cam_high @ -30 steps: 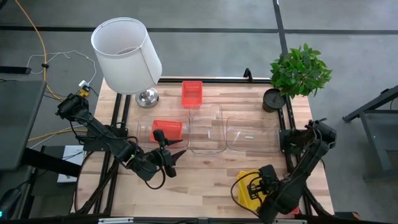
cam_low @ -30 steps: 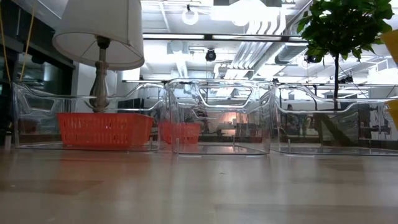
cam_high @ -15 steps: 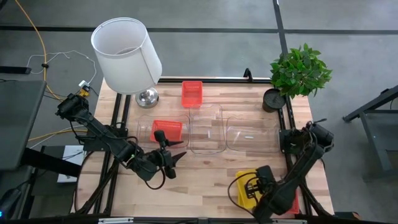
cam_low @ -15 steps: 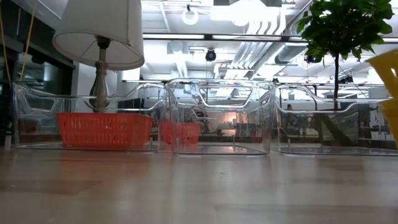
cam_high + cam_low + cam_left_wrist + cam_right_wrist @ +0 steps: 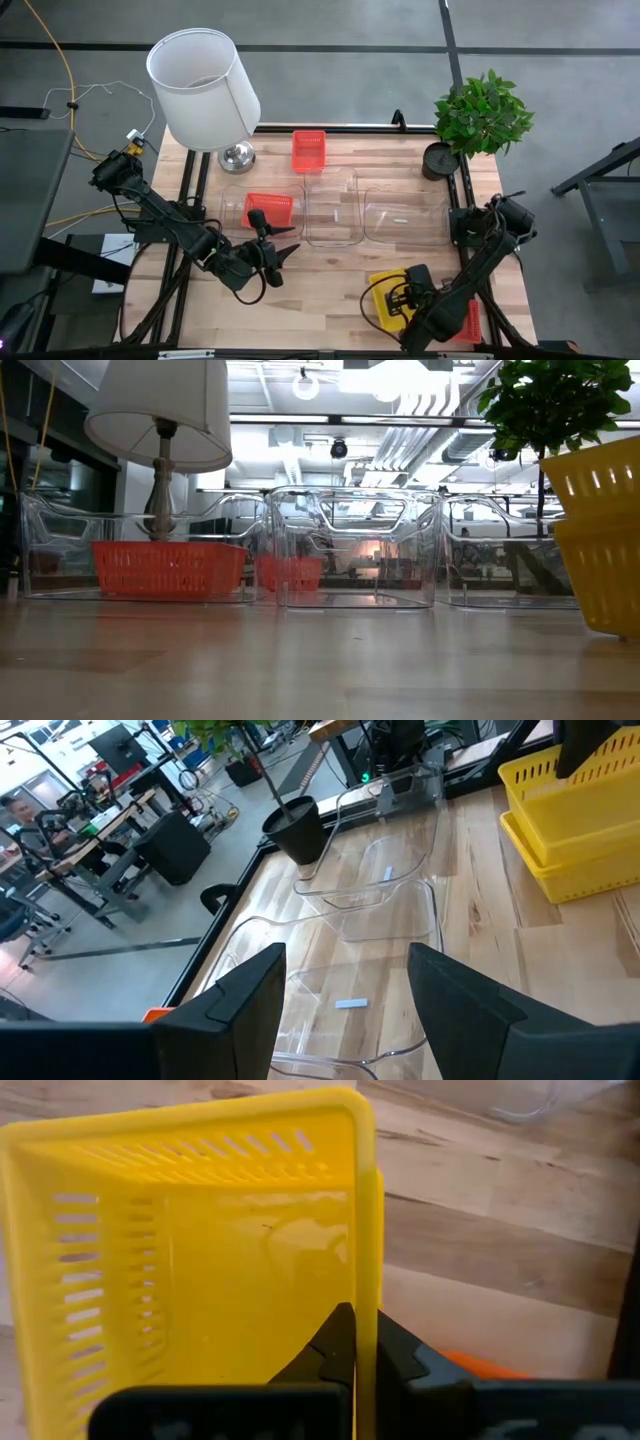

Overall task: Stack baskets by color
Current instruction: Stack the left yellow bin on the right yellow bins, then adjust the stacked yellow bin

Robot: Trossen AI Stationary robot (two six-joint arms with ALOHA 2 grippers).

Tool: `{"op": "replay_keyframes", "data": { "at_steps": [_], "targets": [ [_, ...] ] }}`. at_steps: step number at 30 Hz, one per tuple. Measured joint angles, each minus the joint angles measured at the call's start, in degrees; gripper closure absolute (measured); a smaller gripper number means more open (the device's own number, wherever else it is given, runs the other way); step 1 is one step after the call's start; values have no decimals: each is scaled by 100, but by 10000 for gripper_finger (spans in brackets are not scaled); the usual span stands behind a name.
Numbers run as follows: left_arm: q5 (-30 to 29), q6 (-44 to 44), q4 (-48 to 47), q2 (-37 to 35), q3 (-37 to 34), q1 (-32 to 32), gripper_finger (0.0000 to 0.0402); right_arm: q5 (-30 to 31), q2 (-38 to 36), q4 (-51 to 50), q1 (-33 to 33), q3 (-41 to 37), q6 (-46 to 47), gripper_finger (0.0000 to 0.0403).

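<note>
The right gripper [image 5: 400, 300] fingers pinch a yellow basket [image 5: 388, 297] near the table [image 5: 330, 275] edge. Left gripper [image 5: 285, 250] fingers are part open over bare wood. Three bins [image 5: 331, 208], three red baskets [image 5: 308, 150], two yellow.

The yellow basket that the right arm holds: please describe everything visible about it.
The yellow basket is glossy plastic, rectangular, with slotted walls and a solid floor. The right tool is shut on one wall's rim. It sits nested on a second yellow basket near the table's front right, beside an orange-red basket.
</note>
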Motion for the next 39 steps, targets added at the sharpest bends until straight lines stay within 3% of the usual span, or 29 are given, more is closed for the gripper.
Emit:
{"op": "replay_keyframes", "data": {
  "at_steps": [7,13,18,24,29,35,39],
  "targets": [
    [0,-1,-2,0,0,0,204,55,0,2,32,-2,-229,382],
    [2,-1,-2,0,0,0,204,39,-6,0,30,0,-588,306],
    [0,-3,0,0,0,0,204,-489,-190,-11,28,9,-1251,243],
    [0,-3,-2,0,0,0,204,-704,-435,-183,182,22,-1648,215],
    [2,-3,-2,0,-1,0,204,-819,-431,-142,471,-34,-1612,245],
    [2,-23,4,0,-2,0,204,-919,-371,-94,709,-35,-1256,382],
    [10,-25,4,0,-2,0,204,-740,-164,-272,739,-35,-1161,383]
  ]
}}
